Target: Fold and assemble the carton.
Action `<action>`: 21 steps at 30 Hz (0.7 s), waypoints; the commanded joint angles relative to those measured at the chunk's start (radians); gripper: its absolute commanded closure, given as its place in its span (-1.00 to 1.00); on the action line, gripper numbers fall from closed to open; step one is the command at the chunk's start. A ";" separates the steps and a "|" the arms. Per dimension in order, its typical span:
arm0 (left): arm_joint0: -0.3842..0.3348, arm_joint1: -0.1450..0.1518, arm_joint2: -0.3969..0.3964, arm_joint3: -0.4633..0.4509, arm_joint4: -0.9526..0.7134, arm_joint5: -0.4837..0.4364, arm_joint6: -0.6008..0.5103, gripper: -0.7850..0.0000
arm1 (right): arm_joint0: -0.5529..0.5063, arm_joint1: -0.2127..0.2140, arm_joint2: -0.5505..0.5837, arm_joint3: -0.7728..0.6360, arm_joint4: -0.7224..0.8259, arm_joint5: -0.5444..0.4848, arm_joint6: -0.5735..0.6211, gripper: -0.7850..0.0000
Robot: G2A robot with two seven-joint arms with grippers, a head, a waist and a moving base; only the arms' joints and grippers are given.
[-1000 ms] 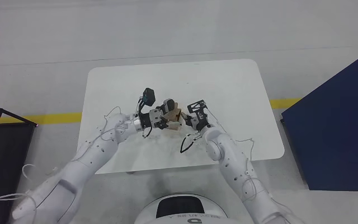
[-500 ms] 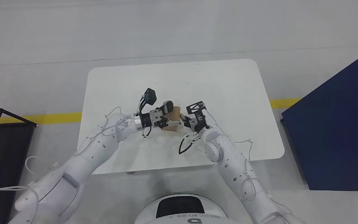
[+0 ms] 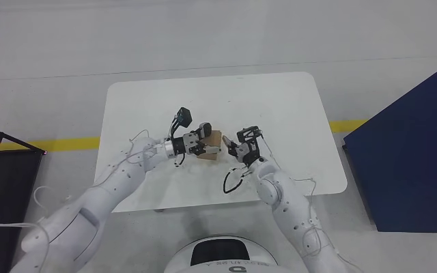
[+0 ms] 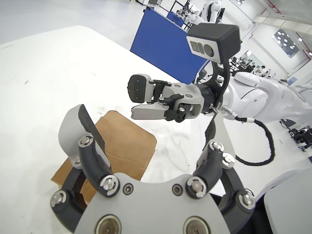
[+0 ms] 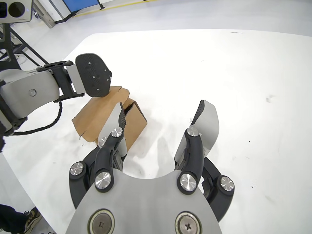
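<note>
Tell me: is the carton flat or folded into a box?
Folded into a box: the carton has raised sides and a top, but one seam gapes.

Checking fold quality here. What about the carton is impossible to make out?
Seam of the brown cardboard carton, right wrist view: partly behind a finger of the right end effector.
Carton's near end, left wrist view: behind the left end effector and its mount.
Carton's underside, all views: against the white table.

The left jaws hide part of the small brown cardboard carton [image 4: 126, 142]; from above its flaps blur together.
</note>
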 commanded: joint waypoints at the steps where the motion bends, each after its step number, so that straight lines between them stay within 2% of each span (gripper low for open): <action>1: -0.001 -0.001 0.004 0.004 -0.004 0.000 0.006 -1.00 | 0.000 0.002 -0.003 -0.004 -0.007 -0.006 0.017 -0.29; 21: -0.002 -0.004 0.060 0.022 -0.043 0.000 0.093 -1.00 | 0.071 0.002 -0.060 0.056 0.016 -0.035 0.113 -0.18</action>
